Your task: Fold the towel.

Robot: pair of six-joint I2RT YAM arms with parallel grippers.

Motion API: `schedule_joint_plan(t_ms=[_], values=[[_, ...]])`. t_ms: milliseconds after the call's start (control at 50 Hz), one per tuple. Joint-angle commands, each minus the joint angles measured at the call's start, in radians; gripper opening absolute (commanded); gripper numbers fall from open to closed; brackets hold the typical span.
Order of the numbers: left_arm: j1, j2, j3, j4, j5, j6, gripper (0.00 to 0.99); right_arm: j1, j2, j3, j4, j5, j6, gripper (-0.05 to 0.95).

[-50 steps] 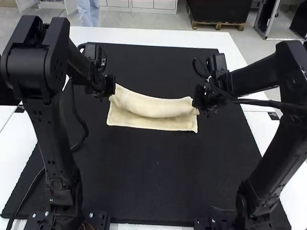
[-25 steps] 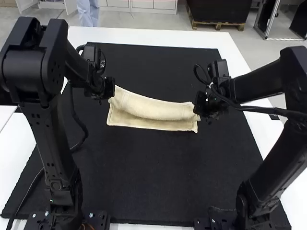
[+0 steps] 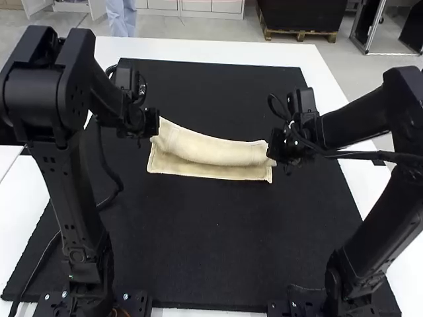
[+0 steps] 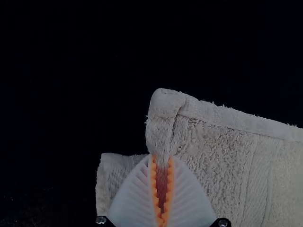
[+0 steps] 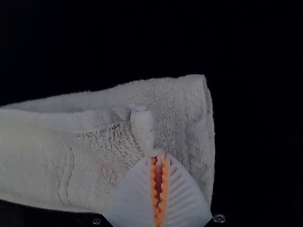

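At the left end of the cream towel (image 3: 215, 150), the left gripper (image 3: 153, 125) holds a corner of its raised far layer; the right gripper (image 3: 272, 153) is at the right end. The towel lies doubled on itself, its upper layer sagging between the grippers over a flat strip. In the left wrist view the left gripper (image 4: 161, 163) is shut on a pinched corner of the towel (image 4: 218, 156). The right gripper (image 5: 159, 161) pinches a towel corner in the right wrist view, with another layer of towel (image 5: 184, 113) spread beneath.
A black mat (image 3: 218, 244) covers most of the white table (image 3: 198, 49) and surrounds the towel. Each arm's cable loops near its wrist, and the left arm's cable trails down onto the mat.
The right gripper has moved slightly nearer the arm bases, and the towel's upper right part has come down with it. The left gripper has hardly moved.
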Motion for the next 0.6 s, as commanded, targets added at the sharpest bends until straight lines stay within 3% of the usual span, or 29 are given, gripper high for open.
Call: schedule_joint_plan(t_ms=[0,580], values=[[-0.012,-0.008,-0.003,0.013,-0.003,0.002,0.028,-0.007,-0.001,-0.015,0.019,0.034,0.007,0.00],[-0.009,0.066,-0.025,0.079,-0.010,-0.012,0.028,-0.033,0.066,-0.022,0.096,0.045,-0.003,0.00]])
